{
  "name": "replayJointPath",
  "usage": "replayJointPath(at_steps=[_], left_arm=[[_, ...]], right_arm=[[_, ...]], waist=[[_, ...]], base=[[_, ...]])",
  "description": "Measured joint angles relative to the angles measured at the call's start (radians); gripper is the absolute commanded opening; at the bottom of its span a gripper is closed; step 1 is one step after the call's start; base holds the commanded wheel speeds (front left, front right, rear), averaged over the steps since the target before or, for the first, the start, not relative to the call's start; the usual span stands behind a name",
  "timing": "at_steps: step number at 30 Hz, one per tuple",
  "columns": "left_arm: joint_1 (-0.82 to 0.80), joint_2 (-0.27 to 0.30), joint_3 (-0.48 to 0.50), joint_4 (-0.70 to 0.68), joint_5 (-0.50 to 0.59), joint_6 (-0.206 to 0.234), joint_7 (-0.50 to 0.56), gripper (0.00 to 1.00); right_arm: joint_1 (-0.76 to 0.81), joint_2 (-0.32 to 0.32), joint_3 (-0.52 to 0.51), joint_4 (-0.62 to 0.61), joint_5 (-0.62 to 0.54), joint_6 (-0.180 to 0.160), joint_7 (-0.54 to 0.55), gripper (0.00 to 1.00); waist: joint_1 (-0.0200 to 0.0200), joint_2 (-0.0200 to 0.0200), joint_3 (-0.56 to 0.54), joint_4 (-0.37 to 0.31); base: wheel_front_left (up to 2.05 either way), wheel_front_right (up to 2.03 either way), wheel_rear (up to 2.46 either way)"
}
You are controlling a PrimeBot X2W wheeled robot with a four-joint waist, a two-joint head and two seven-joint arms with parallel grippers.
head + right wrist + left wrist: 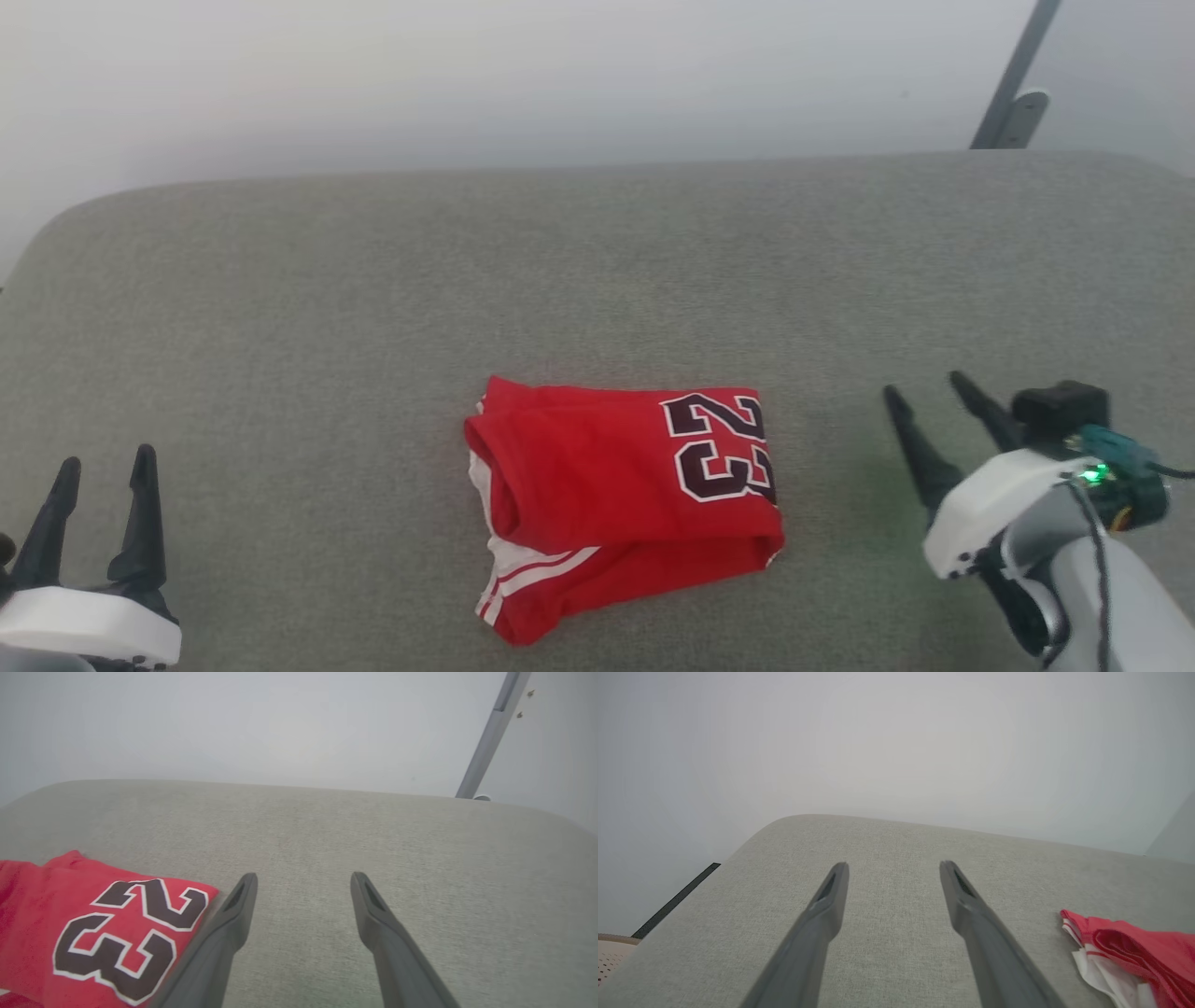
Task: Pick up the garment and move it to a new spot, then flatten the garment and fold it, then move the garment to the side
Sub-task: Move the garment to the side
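The garment, a red jersey shirt with white striped trim and a black "23", lies folded into a compact bundle on the grey fabric surface, near the front middle. My left gripper hovers open at the lower left, well away from it, nothing between its fingers. My right gripper stands open just right of the bundle, also with nothing in it. In the left wrist view the garment shows at the right edge, beyond the open left gripper. The right wrist view has the garment left of the open right gripper.
The grey cushioned surface ends in rounded corners at the back, with a pale wall behind. A grey slanted pole rises at the back right. A perforated beige object sits below the surface's left edge.
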Motion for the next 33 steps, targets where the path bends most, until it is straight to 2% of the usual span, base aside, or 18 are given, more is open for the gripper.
replayJointPath(at_steps=[8, 13, 18, 23, 32, 33], left_arm=[[-0.019, -0.008, -0.039, 0.013, -0.002, 0.000, 0.000, 1.00], [-0.026, -0.016, -0.059, 0.024, -0.002, 0.000, 0.000, 1.00], [-0.048, -0.025, -0.086, 0.036, -0.002, 0.000, 0.000, 1.00], [-0.064, -0.032, -0.106, 0.049, -0.004, 0.000, 0.000, 1.00], [-0.083, -0.039, -0.131, 0.065, -0.008, 0.000, 0.000, 1.00], [-0.084, -0.040, -0.133, 0.067, -0.009, 0.000, 0.000, 1.00]], right_arm=[[-0.040, 0.010, 0.135, -0.028, 0.118, 0.000, 0.184, 1.00], [-0.058, 0.006, 0.170, -0.027, 0.171, 0.000, 0.309, 1.00], [-0.081, -0.020, 0.179, -0.003, 0.173, 0.000, 0.463, 1.00], [-0.088, -0.014, 0.161, 0.031, 0.165, 0.000, 0.620, 1.00], [-0.124, 0.021, 0.099, 0.080, 0.126, 0.000, 0.769, 1.00], [-0.126, 0.022, 0.096, 0.080, 0.119, 0.000, 0.775, 0.34]], waist=[[0.0000, 0.0000, 0.012, 0.057], [0.0000, 0.0000, 0.017, 0.089], [0.0000, 0.0000, 0.029, 0.128], [0.0000, 0.0000, 0.044, 0.167], [0.0000, 0.0000, 0.067, 0.221], [0.0000, 0.0000, 0.069, 0.224]], base=[[0.00, 0.00, 0.00], [0.00, 0.00, 0.00], [0.00, 0.00, 0.00], [0.00, 0.00, 0.00], [0.00, 0.00, 0.00], [0.00, 0.00, 0.00]])
